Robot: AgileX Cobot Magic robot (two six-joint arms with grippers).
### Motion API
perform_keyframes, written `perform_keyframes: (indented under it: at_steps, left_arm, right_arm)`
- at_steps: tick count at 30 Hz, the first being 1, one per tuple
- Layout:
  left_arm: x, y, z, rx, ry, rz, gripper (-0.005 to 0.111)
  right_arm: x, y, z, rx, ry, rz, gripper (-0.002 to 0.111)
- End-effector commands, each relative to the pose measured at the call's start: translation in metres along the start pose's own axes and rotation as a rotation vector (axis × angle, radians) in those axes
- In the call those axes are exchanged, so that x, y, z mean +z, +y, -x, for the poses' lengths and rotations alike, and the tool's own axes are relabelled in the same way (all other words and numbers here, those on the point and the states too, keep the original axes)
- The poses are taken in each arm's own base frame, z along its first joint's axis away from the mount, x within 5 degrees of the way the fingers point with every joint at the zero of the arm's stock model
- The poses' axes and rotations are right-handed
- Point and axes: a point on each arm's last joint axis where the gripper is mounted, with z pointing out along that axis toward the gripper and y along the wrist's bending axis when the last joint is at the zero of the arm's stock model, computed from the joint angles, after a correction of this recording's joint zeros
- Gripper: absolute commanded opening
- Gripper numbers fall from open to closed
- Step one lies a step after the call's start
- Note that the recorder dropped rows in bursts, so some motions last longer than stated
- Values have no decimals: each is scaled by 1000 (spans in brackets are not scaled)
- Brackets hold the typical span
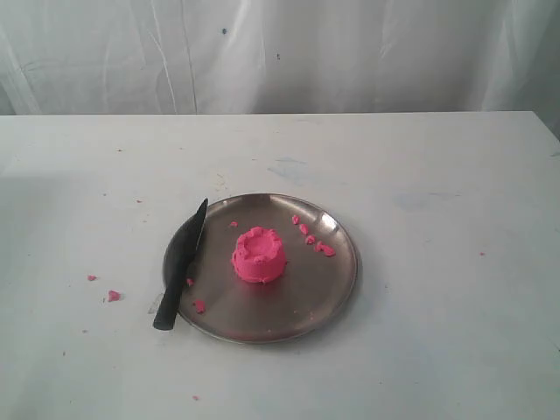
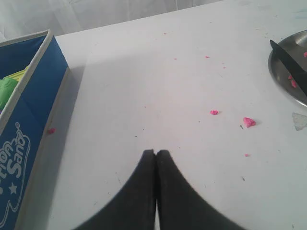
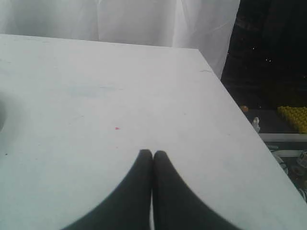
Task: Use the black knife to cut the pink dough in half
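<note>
One round steel plate (image 1: 337, 280) near the middle of the white table (image 1: 437, 350), seen from the exterior view. At the plate's centre, the pink dough (image 1: 259, 255): a single uncut mound, upright, with a dented, crimped top. Along the plate's left rim, the black knife (image 1: 181, 266), lying flat with its long axis running diagonally; pointed tip toward the far side of the table and slightly right, resting over the rim; blunt handle end toward the near side, off the plate and on the table. Knife and dough apart, with bare metal between them. Scattered on the plate, small pink crumbs (image 1: 313, 240) to the right of and beyond the dough, plus two more near the knife's handle half. Further crumbs on the table to the left of the plate (image 1: 113, 296). Neither arm visible in the exterior view. In the left wrist view, left gripper (image 2: 156, 152) with black fingers pressed together, nothing between them, hovering over bare table well apart from the plate; blue fabric box (image 2: 29, 115) with white lettering to one side, green material inside it. In the right wrist view, right gripper (image 3: 152, 152) likewise closed and empty, over bare table near a corner, white curtain (image 3: 120, 19) behind.
</note>
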Motion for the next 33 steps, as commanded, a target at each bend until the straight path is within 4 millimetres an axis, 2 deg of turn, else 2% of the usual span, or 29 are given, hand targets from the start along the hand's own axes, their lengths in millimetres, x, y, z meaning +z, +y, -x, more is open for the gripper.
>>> perform_keyframes:
  at_steps: [1,6,15,17,21,24,26,29,33]
  left_arm:
    - [0,-1,-1,-6,-2,-8,0]
    - [0,-1,-1,-6,-2,-8,0]
    - [0,-1,-1,-6,-2,-8,0]
    - [0,-1,-1,-6,-2,-8,0]
    - [0,-1,-1,-6,-2,-8,0]
    - [0,-1,-1,-6,-2,-8,0]
    - [0,-1,-1,-6,-2,-8,0]
    - [0,-1,-1,-6,-2,-8,0]
    - [0,-1,-1,-6,-2,-8,0]
  right_arm:
    - [0,0,-1,-17,-7,-3,0]
    - [0,0,2,-17,-35,1,0]
    - [-3,4,24,4,-281,40,0]
    - [-6,4,31,149,-361,75,0]
    - [-15,2,50,618,-568,214,0]
    - [-33,-2,69,917,-824,415,0]
    - [-50,-6,80,1102,-1002,612,0]
    - [-74,-13,92,1213,-1224,810,0]
    - [-104,-21,118,1198,-1413,911,0]
